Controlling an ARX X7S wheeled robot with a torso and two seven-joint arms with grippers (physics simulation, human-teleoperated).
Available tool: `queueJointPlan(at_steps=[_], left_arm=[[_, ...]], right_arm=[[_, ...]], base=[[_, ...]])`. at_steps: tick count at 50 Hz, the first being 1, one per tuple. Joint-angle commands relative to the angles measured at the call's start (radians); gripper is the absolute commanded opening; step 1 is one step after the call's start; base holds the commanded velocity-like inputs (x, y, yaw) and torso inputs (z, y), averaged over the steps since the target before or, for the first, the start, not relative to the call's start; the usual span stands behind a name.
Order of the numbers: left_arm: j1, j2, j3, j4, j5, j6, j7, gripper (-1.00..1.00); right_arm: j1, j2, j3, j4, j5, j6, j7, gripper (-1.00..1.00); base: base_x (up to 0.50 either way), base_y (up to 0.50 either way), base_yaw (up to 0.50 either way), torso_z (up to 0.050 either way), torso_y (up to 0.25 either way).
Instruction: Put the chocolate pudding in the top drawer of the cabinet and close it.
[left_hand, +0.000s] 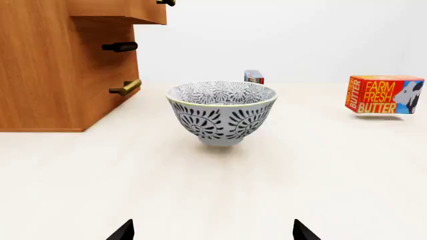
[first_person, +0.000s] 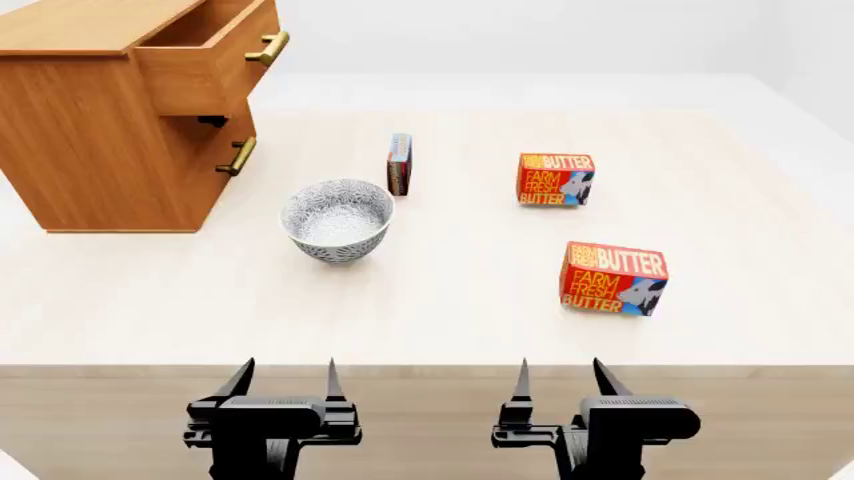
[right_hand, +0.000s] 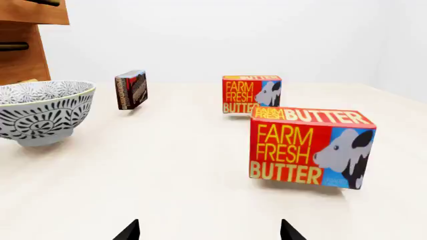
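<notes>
While nothing is grasped yet, task barely begun. Top drawer (first_person: 214, 55) of cabinet (first_person: 94, 140) already pulled out, brass handle forward, interior partly visible and apparently without the pudding. Lower drawer (first_person: 220, 160) pushed in. Chocolate pudding (first_person: 399, 163) standing on edge on table (first_person: 441, 310), just beyond patterned bowl (first_person: 339, 220), between cabinet and far butter box (first_person: 557, 179); well apart from both arms. Seen also from right wrist as small dark box beside bowl, and peeking over bowl rim from left wrist. Near butter box (first_person: 614, 277) closer to right side, not a target. Left gripper (first_person: 283, 385) parked low at table's near edge, fingers spread apart, holding nothing. Right gripper (first_person: 558, 383) likewise at near edge, fingers parted, empty. Remaining, by judgement: reach past bowl, pinch pudding across thin faces, lift, carry over open drawer, drop in, push drawer front shut. Likely risk: knocking bowl on approach or tipping the thin box.
</notes>
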Motion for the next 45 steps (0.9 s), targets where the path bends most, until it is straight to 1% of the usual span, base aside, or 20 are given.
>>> queueJointPlan(at_steps=[1, 11, 19, 23, 45], left_arm=[[-0.001, -0.017, 0.018, 0.000, -0.013, -0.003, -0.019, 1.00], [0.011, -0.050, 0.039, 0.057, -0.070, -0.053, -0.035, 1.00], [-0.005, -0.067, 0.025, 0.099, -0.108, -0.086, -0.058, 1.00], [-0.003, -0.073, 0.033, 0.102, -0.124, -0.067, -0.051, 1.00], [0.009, -0.109, 0.074, 0.130, -0.146, -0.064, -0.064, 1.00]], right_arm=[[0.000, 0.016, -0.021, -0.001, 0.012, 0.005, 0.021, 1.00], [-0.010, 0.046, -0.065, -0.031, 0.030, 0.028, 0.058, 1.00], [-0.015, 0.063, -0.074, -0.073, 0.040, 0.049, 0.083, 1.00], [-0.015, 0.068, -0.077, -0.079, 0.042, 0.048, 0.091, 1.00], [-0.028, 0.095, -0.107, -0.099, 0.062, 0.036, 0.126, 1.00]], base=[[0.00, 0.00, 0.00, 0.000, 0.000], [0.00, 0.00, 0.00, 0.000, 0.000], [0.00, 0.00, 0.00, 0.000, 0.000], [0.00, 0.00, 0.00, 0.006, 0.000], [0.00, 0.00, 0.00, 0.050, 0.000]])
